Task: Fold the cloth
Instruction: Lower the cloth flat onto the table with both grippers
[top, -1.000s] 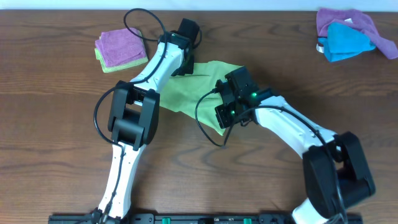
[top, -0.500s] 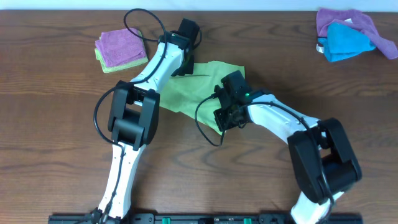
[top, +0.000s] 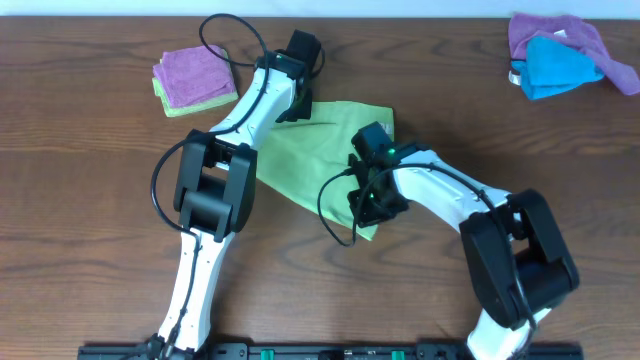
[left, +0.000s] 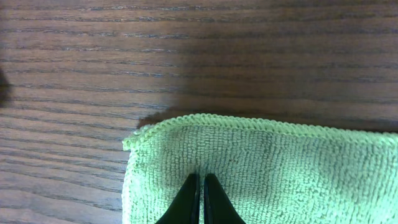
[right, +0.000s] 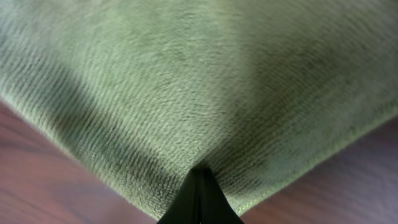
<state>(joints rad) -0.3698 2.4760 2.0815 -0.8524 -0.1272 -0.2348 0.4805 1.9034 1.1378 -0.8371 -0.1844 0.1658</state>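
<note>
Cloth: lime-green square terry cloth (top: 318, 145) lying spread
Left gripper (left: 199, 186): pinching its far corner tight
Right gripper (right: 199, 182): pinching its near corner tight

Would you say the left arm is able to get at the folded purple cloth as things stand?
Probably not yet: the left end effector is shut on the lime cloth. The folded purple cloth lies close by with nothing between, so once it lets go the way looks free.

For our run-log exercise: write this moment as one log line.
left gripper: shut on cloth corner | right gripper: shut on cloth edge | fold: not yet done
</note>
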